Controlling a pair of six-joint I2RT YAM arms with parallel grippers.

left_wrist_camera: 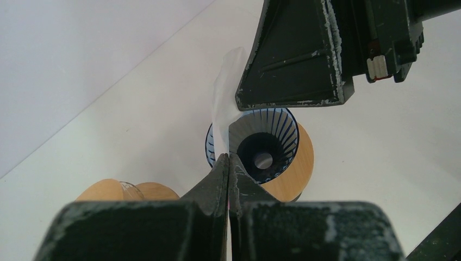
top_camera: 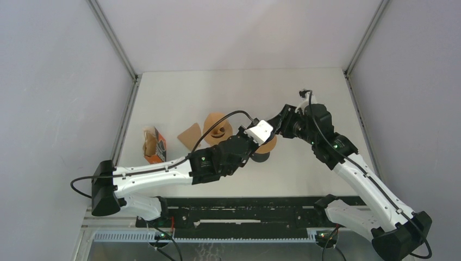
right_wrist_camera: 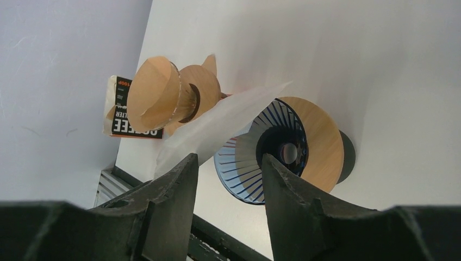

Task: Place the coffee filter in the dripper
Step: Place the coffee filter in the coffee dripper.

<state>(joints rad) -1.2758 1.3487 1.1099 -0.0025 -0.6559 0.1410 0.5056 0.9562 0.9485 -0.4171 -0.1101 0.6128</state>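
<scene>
Left gripper pinched shut on filter, sheet edge-on just left of dripper mouth, not inside; right gripper fingers apart, empty, over dripper

dripper: mostly hidden under left arm | filter box: lettering partly hidden

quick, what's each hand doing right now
Left hand: closed on the filter.
Right hand: open, holding nothing.

The orange box reads "COFFEE" on its black panel (with "100P" and cut-off "LTER" nearby).
</scene>
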